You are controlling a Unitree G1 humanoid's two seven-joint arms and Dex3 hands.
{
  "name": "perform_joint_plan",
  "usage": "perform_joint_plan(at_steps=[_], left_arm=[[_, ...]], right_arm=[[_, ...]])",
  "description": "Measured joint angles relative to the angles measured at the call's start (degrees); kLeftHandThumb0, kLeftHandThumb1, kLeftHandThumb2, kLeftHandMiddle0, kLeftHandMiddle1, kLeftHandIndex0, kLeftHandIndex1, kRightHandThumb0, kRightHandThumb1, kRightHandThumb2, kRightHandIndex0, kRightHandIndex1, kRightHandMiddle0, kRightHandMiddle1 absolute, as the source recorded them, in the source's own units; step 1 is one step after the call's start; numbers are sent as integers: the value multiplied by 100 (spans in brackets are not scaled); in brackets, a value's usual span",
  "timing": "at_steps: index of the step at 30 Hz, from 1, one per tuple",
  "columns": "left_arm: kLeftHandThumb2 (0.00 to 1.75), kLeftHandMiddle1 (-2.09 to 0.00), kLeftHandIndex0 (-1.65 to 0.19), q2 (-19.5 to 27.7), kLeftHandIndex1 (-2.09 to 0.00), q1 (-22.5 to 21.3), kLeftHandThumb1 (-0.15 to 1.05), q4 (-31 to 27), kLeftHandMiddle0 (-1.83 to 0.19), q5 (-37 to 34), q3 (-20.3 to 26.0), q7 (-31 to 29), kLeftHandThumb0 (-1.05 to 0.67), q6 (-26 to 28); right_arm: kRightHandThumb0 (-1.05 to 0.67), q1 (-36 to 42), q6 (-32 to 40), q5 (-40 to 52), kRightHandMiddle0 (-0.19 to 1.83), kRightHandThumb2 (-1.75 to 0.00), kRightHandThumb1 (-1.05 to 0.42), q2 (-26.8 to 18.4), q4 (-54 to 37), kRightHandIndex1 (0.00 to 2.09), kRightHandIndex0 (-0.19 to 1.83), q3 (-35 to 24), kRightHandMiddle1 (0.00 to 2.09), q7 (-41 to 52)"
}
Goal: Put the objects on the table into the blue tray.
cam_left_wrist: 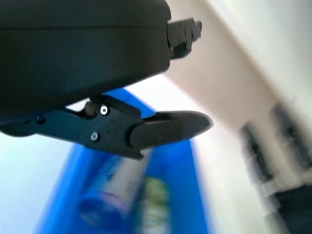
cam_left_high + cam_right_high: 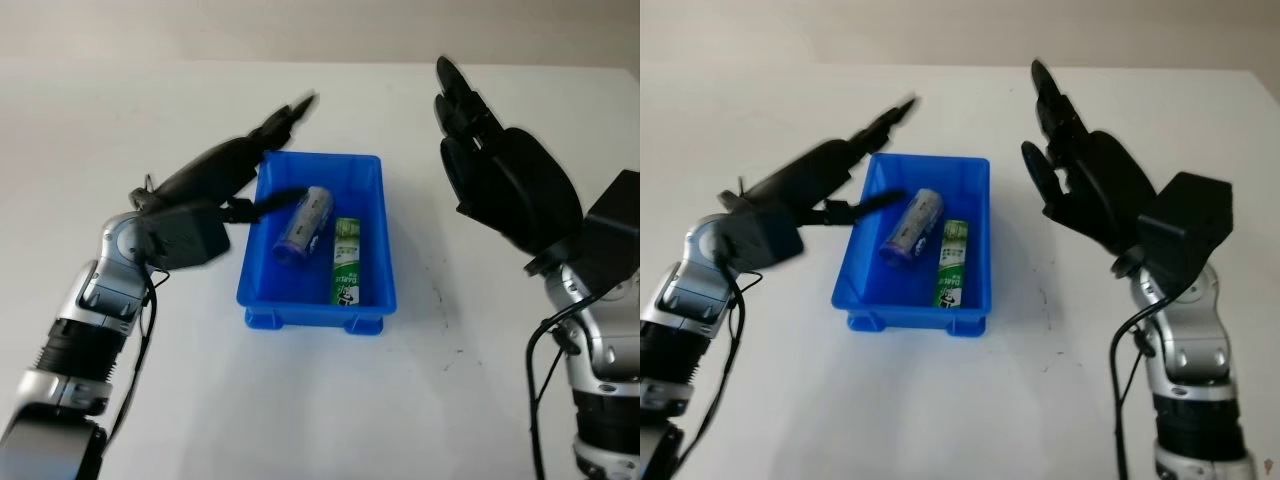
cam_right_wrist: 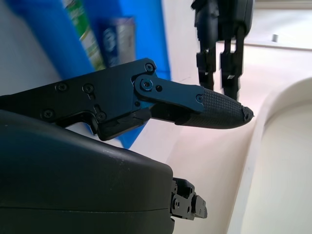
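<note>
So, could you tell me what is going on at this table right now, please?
The robot is clearing things into the blue tray on the white table. A blue can and a green tube lie side by side inside it. The left hand is open above the tray's left edge, one finger reaching over the tray toward the can. The right hand is open and raised to the right of the tray, holding nothing.

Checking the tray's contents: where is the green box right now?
The green box lies inside the blue tray, along its right side, beside the blue can.
</note>
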Motion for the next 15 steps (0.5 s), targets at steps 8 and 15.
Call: perform_joint_plan(at_steps=[8, 15], left_arm=[[78, 0, 19, -587, 0, 1189, 105, -1503, 19, -1571, 1158, 587, -82, 438], [75, 0, 19, -741, 0, 1465, 105, -1692, 19, -1766, 1634, 1094, -83, 420]], right_arm=[[-80, 29, 244, 206, -19, -80, -105, 309, -157, 0, -19, -19, 0, -327], [-81, -393, 266, 244, -19, -85, -105, 443, 410, 0, -19, -119, 0, -551]])
